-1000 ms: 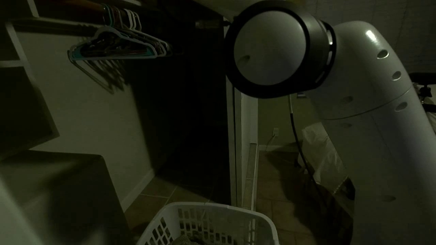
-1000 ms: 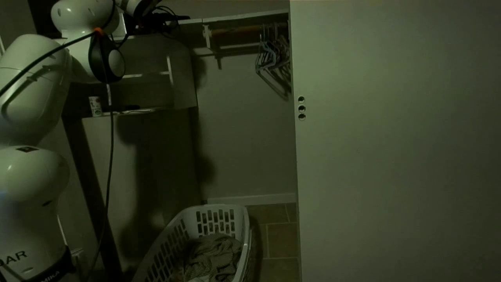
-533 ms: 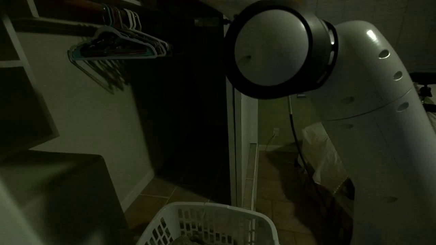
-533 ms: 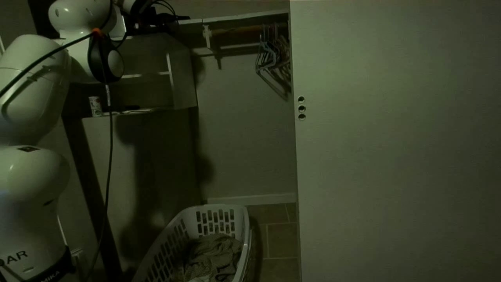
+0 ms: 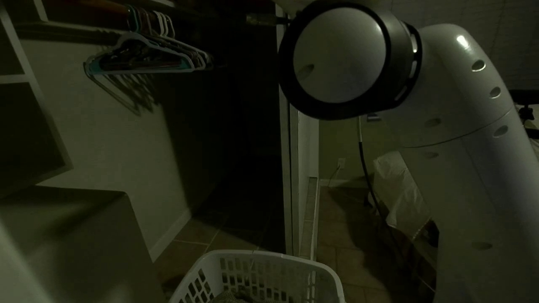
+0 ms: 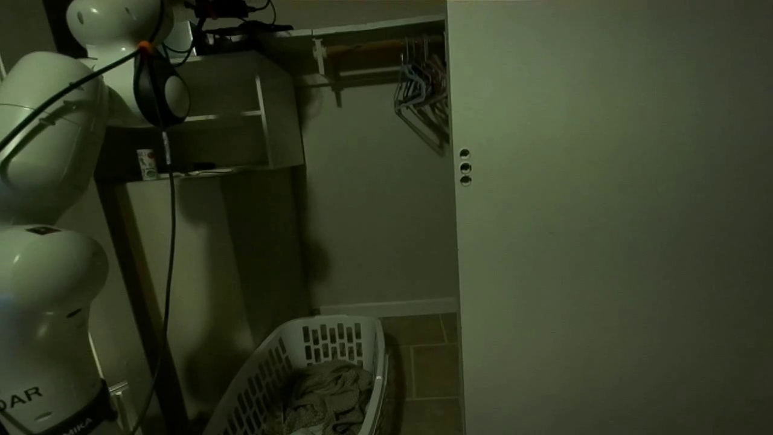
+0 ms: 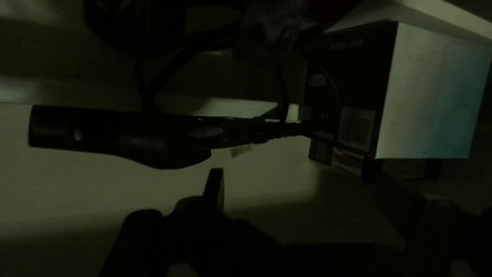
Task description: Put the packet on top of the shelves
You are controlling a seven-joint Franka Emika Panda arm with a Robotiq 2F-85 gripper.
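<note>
In the wrist view the fingers [image 7: 215, 188] of my end effector [image 7: 295, 173] are spread wide apart, and I have hold of nothing. One fingertip shows just below a black tool [image 7: 115, 132] with a cord [image 7: 286, 129]; the other overlaps the lower edge of a box [image 7: 419, 104] that has a dark printed face and a pale, bluish side. If this finger touches the box, I cannot tell. The packet I am not able to point out with certainty. Near the top of the same view there is a crinkled thing [image 7: 275, 23] with some dark red beside it, but the light is too weak to say if it is the packet.

The shelves [image 6: 281, 121], white and with square compartments, are seen in both exterior views. On top of them dark things [image 6: 232, 39] can be seen, near the upper part of my arm [image 6: 60, 157]. A printed cup [image 6: 147, 164] stands upright at their lower edge; on which surface exactly, I cannot tell. In both exterior views a white basket [image 5: 290, 263] with cloth [image 6: 332, 393] inside stands on the floor [image 6: 432, 368], and hangers [image 5: 147, 63] hang from a rail [image 6: 368, 48]. In an exterior view a large door [image 6: 604, 211] is beside the hangers.
</note>
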